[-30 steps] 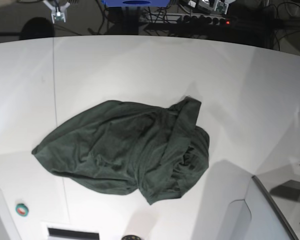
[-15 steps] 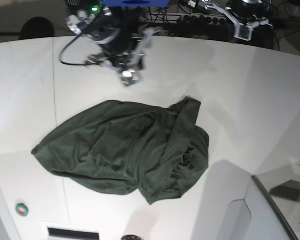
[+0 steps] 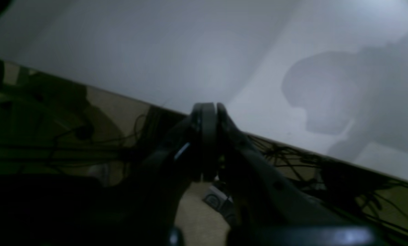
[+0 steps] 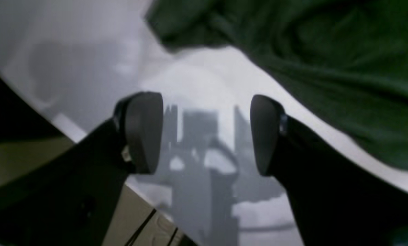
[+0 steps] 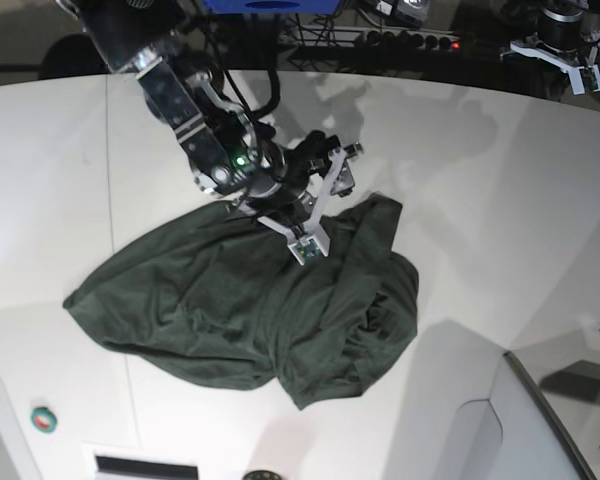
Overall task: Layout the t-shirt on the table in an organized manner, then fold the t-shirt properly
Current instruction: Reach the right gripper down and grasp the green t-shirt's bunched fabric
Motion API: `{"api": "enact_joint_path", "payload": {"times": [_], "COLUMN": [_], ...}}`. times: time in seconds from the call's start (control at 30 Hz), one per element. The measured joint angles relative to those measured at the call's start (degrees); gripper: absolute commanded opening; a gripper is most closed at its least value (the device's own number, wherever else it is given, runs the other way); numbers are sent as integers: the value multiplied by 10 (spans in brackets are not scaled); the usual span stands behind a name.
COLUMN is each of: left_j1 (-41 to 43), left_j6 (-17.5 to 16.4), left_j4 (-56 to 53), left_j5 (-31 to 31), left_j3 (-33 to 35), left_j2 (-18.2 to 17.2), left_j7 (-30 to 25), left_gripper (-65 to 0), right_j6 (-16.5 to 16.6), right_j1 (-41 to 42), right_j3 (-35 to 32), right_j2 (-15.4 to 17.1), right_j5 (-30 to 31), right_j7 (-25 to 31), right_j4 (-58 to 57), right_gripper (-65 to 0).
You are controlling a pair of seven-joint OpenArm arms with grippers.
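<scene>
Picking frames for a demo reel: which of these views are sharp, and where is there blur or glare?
Base view: sharp, evenly lit; arm shadows fall on the table beyond the shirt. Right wrist: soft; open right claw mirrored in the glossy top, shirt smeared. Left wrist: dim and hazy, shut left claw a dark silhouette.

T-shirt (image 5: 250, 305): dark green, plain, wrinkled, bunched in loose heap, unfolded, one end bulked up with folds. Lies mid-tabletop. Tabletop (image 5: 500, 180): glossy white, curved far edge, thin dark seam line.
</scene>
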Motion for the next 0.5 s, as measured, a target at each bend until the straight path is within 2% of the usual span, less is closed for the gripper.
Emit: {"api": "enact_joint_path", "payload": {"times": [0.07,0.2,0.3,0.43,0.5], "left_j1": [-9,-23,-19,-21,-21], "left_j6": [0,0,0,0,0], "left_j4": [5,10,9,7,7], "left_j5": [0,0,0,0,0], "left_j3": [1,2,1,1,1], "left_j2": [0,0,1,1,0], "left_j7": [0,-1,0,0,0], "left_gripper": [-650,-650,-650,-650,-650], "right_j6": [0,0,1,0,0], "right_j1": [22,64,76,90,96], "right_j3": [0,0,-21,-72,-76], "right_j2": [-12,-48,-54,-55,-61], "right_j5": [19,16,17,22,26], "right_j7": [-2,4,12,70,85], "right_j4": [-39,-98,-118,-169,-204], "right_gripper": [-282,-282,-282,-282,-282]}}
